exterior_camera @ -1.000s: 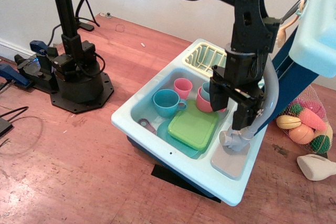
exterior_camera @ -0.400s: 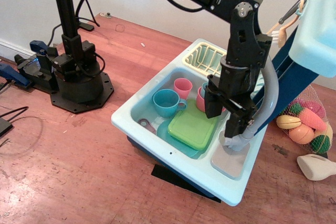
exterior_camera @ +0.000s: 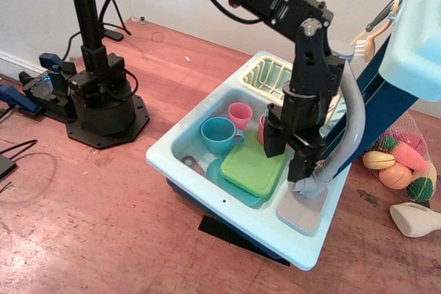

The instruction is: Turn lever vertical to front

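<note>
The grey toy faucet pipe [exterior_camera: 355, 115] curves up from its base joint [exterior_camera: 313, 185] at the right rim of the light-blue toy sink [exterior_camera: 165, 160]. A short light-grey stub, the lever [exterior_camera: 297, 185], shows at the base joint, just under my right finger and mostly hidden by it. My black gripper [exterior_camera: 286, 149] points down over the sink's right side, just left of the faucet base. Its fingers [exterior_camera: 272, 139] stand apart with nothing visible held between them.
In the basin lie a green square plate [exterior_camera: 251, 166], a teal cup [exterior_camera: 217, 134] and a pink cup [exterior_camera: 240, 113]. A yellow dish rack [exterior_camera: 269, 74] sits behind. A net bag of toy food [exterior_camera: 403, 160] lies right; another robot's black base [exterior_camera: 103, 105] stands left.
My gripper has shifted left and a little down, away from the faucet base and towards the basin. The fingers stay apart. The faucet has not visibly moved.
</note>
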